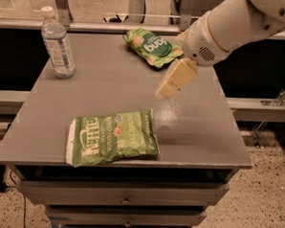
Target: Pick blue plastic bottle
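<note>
The blue plastic bottle [57,43] stands upright at the table's far left corner, clear and ribbed with a white cap and a pale label. My gripper [169,86] hangs over the middle right of the grey table top [194,123], pointing down and to the left. It is well to the right of the bottle and holds nothing that I can see.
A green chip bag [113,137] lies flat near the table's front edge. A second green snack bag [152,48] lies at the far middle, just behind the gripper. A rail [113,27] runs behind the table. Drawers [123,197] sit below the front edge.
</note>
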